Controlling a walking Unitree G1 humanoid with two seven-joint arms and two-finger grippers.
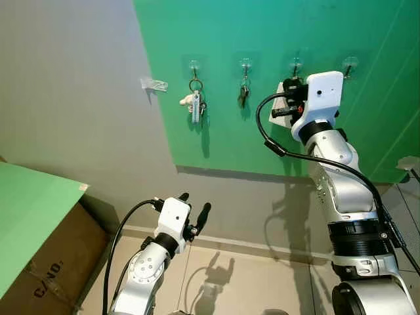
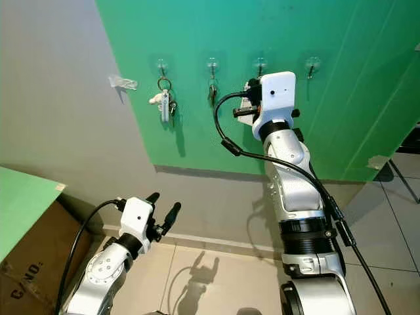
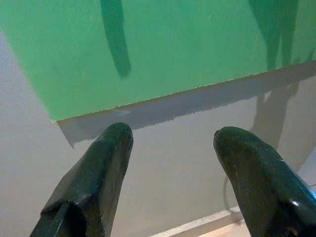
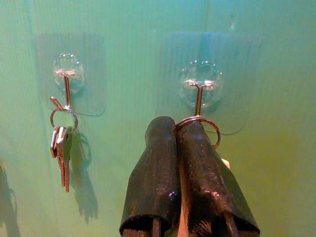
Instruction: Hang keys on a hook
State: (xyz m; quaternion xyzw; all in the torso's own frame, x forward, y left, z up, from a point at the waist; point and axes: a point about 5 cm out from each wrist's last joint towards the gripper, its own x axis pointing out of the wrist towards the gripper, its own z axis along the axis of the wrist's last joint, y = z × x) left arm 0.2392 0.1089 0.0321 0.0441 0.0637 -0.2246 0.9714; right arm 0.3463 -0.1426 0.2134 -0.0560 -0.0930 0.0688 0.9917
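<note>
Four clear hooks sit in a row on the green board (image 1: 262,144). My right gripper (image 4: 175,124) is raised to the third hook (image 4: 198,89) and is shut on a key ring (image 4: 213,129). The ring's top touches the hook's metal stem. A white tag (image 1: 281,113) hangs below the gripper. A key bunch with a white fob (image 1: 195,102) hangs from the first hook. A dark key bunch (image 4: 60,148) hangs from the second. The fourth hook (image 1: 350,63) is bare. My left gripper (image 1: 195,205) is held low near the grey wall, open.
A cardboard box (image 1: 46,275) under a green sheet (image 1: 29,210) stands at the left. A scrap of clear tape (image 1: 153,84) sticks to the grey wall. A grey object (image 1: 410,164) shows at the right edge. Tiled floor (image 1: 249,282) lies below.
</note>
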